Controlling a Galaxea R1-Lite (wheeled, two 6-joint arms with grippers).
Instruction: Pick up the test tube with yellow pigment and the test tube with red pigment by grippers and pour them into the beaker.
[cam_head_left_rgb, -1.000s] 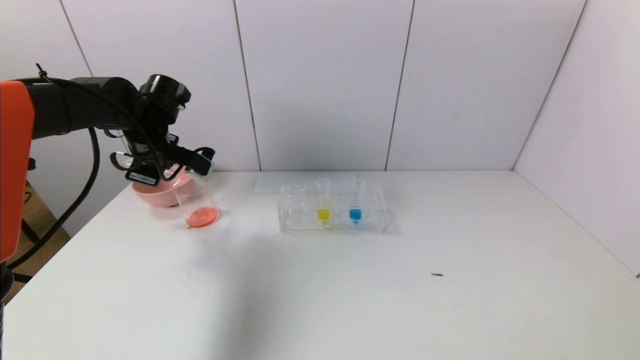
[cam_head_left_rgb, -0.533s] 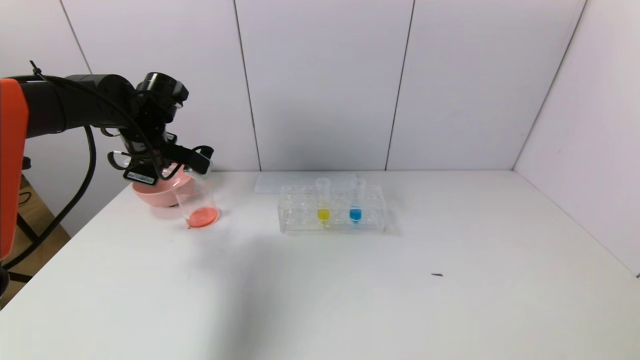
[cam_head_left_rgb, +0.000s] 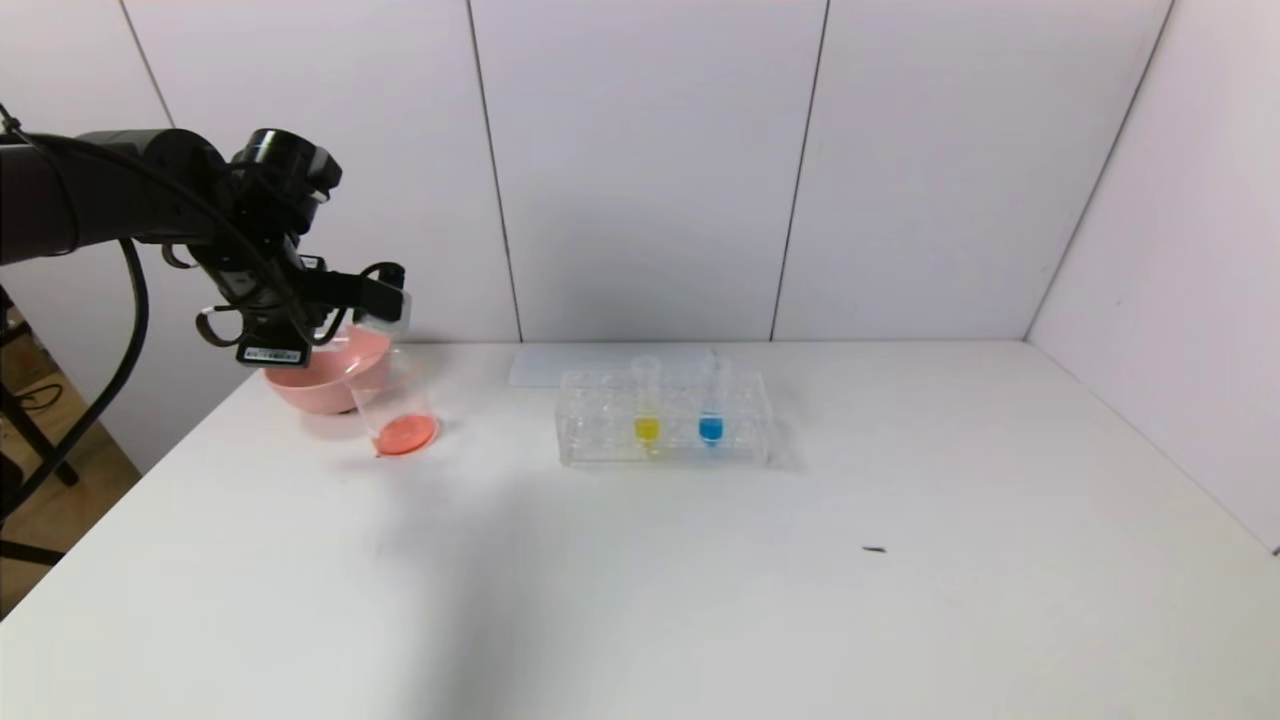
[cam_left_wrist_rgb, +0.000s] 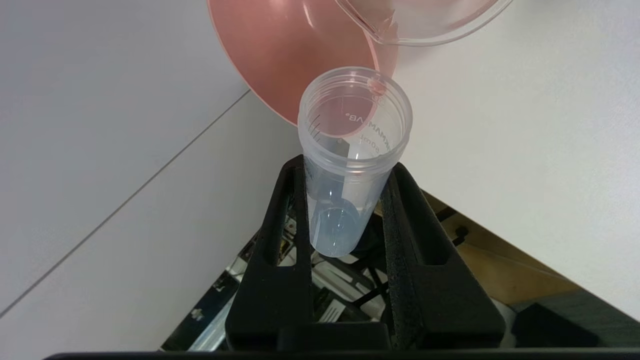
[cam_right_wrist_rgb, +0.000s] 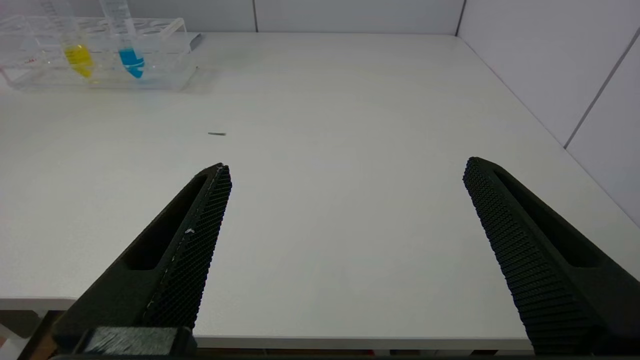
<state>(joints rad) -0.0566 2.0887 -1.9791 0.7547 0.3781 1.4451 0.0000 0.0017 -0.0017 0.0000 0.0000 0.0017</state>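
Since the earlier frames the left gripper has barely moved from its place above the beaker (cam_head_left_rgb: 395, 410), only turning a little. That gripper is clamped on the red tube (cam_left_wrist_rgb: 350, 155), now drained and nearly clear, with only a faint pink trace at its lip. The tube lies tipped over, its open mouth pointing out past the fingertips toward the pink bowl (cam_head_left_rgb: 315, 375), above the beaker's rim. The beaker stands on the table (cam_head_left_rgb: 640, 580) just in front of the bowl, a layer of orange-red liquid at its bottom, so the red pour looks finished.

What remains is the yellow tube (cam_head_left_rgb: 646, 400). It stands upright in the clear rack (cam_head_left_rgb: 665, 432), long axis vertical, beside the blue tube (cam_head_left_rgb: 711, 400), which is not wanted. The rack sits well to the right of the beaker, near the table's middle. The right gripper (cam_right_wrist_rgb: 345, 215) hangs low near the front right edge of the table, fingers spread wide and holding nothing, with the rack ahead of it and off to its left. As the left gripper is still occupied, the right arm seems the freer one for the yellow tube, approaching from the side to close around the upright glass above the rack.
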